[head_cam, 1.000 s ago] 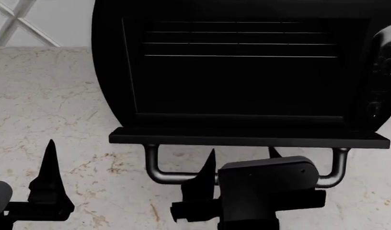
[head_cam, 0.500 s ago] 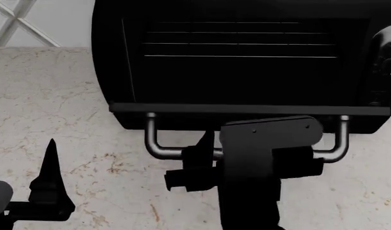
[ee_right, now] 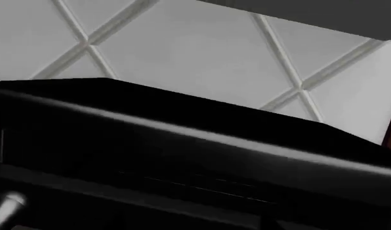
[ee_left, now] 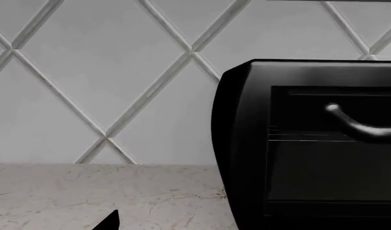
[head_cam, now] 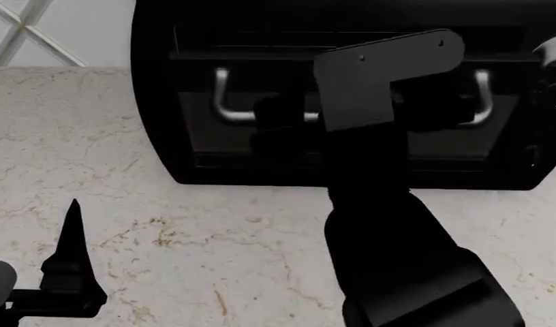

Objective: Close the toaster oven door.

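The black toaster oven (head_cam: 155, 82) stands at the back of the marble counter. Its door (head_cam: 205, 136) is raised almost upright against the front, with a narrow dark gap along its top edge. The grey U-shaped handle (head_cam: 225, 109) sticks out towards me. My right gripper (head_cam: 351, 112) is at the middle of the handle bar; its wrist hides the fingers. The right wrist view shows the oven's top front (ee_right: 182, 139) and a handle end (ee_right: 7, 206). My left gripper (head_cam: 71, 231) hovers low at the front left, empty, with one fingertip (ee_left: 111, 221) showing far off centre.
The knob panel (head_cam: 550, 75) is on the oven's right side. A white tiled wall with diagonal joints (ee_left: 106, 86) rises behind the counter (head_cam: 169, 204). My right forearm (head_cam: 396, 259) crosses the counter in front of the oven.
The door has swung up from partly open to almost upright. My right arm moved forward and up with the handle. The left arm has not moved.
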Motion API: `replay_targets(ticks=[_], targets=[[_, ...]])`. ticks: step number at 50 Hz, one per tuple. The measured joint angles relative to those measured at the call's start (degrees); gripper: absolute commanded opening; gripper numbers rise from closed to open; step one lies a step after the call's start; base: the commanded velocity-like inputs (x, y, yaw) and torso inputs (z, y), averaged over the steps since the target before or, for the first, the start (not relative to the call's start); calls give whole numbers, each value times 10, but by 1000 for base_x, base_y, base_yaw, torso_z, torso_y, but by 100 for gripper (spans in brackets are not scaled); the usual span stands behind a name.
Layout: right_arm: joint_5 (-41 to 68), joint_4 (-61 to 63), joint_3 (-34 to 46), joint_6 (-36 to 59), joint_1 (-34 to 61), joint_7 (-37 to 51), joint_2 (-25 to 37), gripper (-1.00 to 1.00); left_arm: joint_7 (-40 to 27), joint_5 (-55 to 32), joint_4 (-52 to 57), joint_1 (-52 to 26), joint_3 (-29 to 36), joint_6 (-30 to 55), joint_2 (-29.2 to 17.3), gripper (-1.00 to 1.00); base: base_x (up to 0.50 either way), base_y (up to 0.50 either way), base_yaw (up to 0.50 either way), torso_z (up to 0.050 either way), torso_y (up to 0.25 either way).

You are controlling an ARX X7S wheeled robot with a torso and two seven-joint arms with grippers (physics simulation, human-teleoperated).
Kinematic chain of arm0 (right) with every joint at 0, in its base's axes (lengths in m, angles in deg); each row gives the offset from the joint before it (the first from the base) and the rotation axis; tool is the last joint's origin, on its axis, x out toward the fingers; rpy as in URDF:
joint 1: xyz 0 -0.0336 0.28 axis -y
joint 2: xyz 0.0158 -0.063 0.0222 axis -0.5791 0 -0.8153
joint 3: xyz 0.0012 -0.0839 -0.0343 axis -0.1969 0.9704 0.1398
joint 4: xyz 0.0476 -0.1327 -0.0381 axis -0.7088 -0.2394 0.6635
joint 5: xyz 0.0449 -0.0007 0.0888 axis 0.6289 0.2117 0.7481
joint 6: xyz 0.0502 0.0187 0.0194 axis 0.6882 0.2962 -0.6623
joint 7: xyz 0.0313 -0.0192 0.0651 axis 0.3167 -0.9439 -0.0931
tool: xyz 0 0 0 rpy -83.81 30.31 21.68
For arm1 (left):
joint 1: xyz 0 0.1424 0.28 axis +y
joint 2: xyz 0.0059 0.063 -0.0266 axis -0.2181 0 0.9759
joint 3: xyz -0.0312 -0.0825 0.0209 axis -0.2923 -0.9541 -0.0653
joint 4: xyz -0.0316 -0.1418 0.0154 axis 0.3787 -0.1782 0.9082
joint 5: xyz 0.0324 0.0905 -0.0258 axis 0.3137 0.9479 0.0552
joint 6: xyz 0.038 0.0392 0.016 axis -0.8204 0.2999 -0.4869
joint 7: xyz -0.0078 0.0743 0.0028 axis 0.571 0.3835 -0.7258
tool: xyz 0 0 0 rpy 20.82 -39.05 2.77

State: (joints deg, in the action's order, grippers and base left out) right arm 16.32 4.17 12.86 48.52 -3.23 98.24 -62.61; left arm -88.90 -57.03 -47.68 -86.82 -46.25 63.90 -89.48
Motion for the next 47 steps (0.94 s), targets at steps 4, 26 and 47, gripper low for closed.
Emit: replay_targets(ticks=[4,26,47], targets=[[-21,-33,8,-12,22,-18,-4,100,0,-1,0,1,0,-1,-1,100,0,0,0,0,0],[-77,-245,41,-111,132,-70,-41,100,-3,-8,-3,4,-4,-8,-6,100,2,0,1,0,0],[-79,-300,77,-102,178,-48,-69,100,-8,-12,-4,-1,-2,-7,-10,100,28,7,16,2,0]])
